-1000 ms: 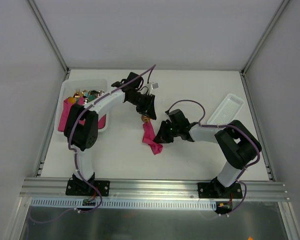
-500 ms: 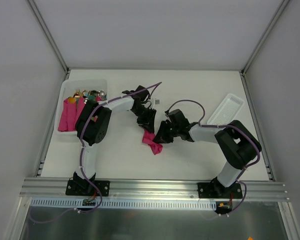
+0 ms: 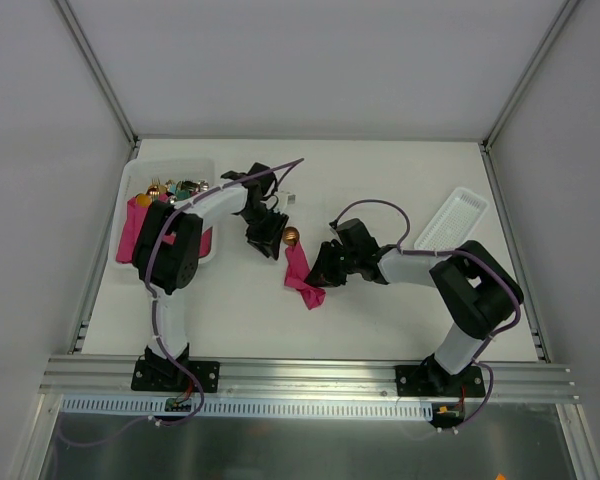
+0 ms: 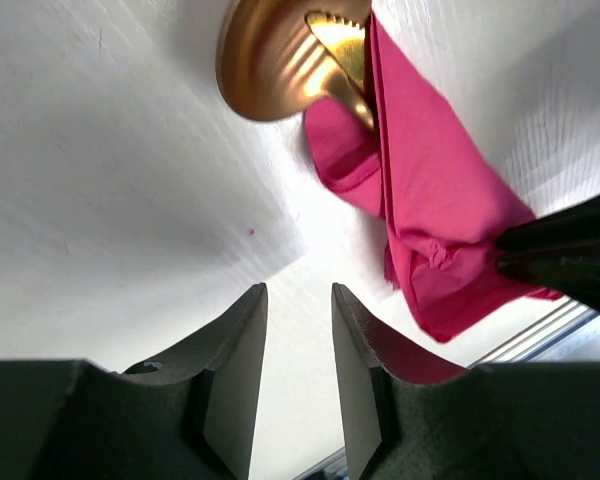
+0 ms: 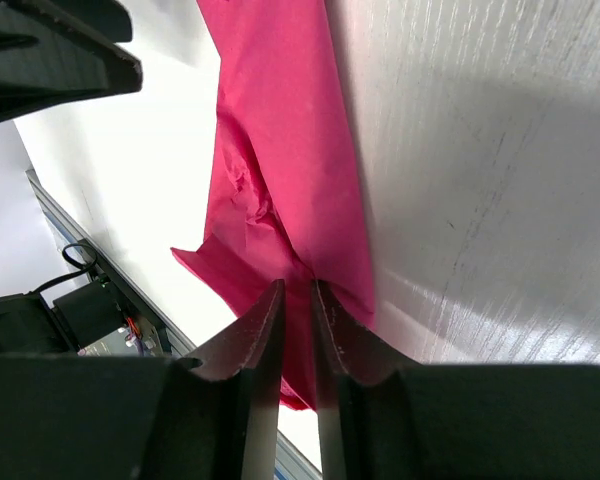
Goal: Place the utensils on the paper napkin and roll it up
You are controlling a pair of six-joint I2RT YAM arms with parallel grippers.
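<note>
The paper napkin [image 3: 300, 272] lies rolled into a crumpled magenta bundle at mid-table. The gold utensils stick out of its far end, with the round spoon bowl [image 3: 291, 236] showing. In the left wrist view the spoon bowl [image 4: 270, 60] and a second gold tip [image 4: 345, 45] poke from the napkin [image 4: 440, 220]. My left gripper [image 3: 269, 244] is just left of the spoon bowl; it is open and empty [image 4: 298, 300]. My right gripper [image 3: 317, 274] is shut on the napkin's near end [image 5: 280, 150], its jaws [image 5: 297, 290] pinching the paper.
A white bin [image 3: 130, 180] at the far left holds pink napkin bundles [image 3: 138, 225] and mixed cutlery tips [image 3: 180, 187]. A clear shallow tray [image 3: 452, 218] lies at the right. The enclosure walls stand close on both sides.
My left gripper has drawn back to the left from over the napkin's far end, uncovering the gold spoon bowl. The right gripper and the napkin have stayed put.
</note>
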